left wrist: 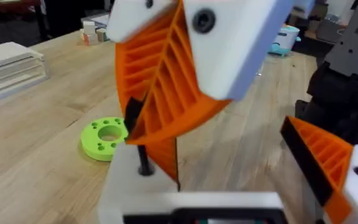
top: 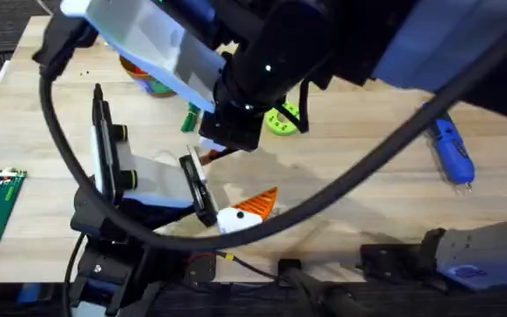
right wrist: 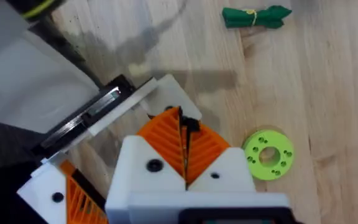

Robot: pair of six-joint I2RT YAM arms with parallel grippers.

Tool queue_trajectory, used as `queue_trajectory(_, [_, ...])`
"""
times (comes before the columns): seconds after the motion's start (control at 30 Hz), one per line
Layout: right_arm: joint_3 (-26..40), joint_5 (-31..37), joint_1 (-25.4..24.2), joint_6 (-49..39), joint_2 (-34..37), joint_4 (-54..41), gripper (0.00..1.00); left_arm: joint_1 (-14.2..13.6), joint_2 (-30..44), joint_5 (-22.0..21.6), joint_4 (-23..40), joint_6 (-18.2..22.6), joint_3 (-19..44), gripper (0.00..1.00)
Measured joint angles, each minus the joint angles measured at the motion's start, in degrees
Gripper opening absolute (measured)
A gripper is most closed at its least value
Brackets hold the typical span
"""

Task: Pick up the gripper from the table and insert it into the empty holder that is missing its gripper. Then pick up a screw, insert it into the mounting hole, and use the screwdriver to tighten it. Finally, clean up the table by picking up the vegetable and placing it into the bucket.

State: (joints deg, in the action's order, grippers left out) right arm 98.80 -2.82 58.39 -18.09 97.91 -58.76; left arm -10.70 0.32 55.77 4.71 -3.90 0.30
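A right end effector (right wrist: 185,158) hangs over the wooden bench (top: 359,202), its orange pads (right wrist: 163,134) pressed together on a small black screw (right wrist: 191,124); just beside it lies a lime disc (right wrist: 268,154); the green vegetable (right wrist: 255,16) lies beyond the disc; the blue screwdriver (top: 451,151) lies well apart from the disc; the left end effector (left wrist: 229,162) stands open near the disc, with orange pads (left wrist: 319,155).
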Motion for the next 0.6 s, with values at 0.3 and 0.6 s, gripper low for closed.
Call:
queue_trajectory(0.3, [0.02,-0.01,0.09,0.02,0.00,0.00,0.008,0.00,0.00,0.00,0.00,0.00,0.00,0.992])
queue_trajectory(0.6, [0.04,-2.59,0.09,0.02,0.24,-0.02,0.008,0.00,0.00,0.17,0.00,0.20,0.00,0.993])
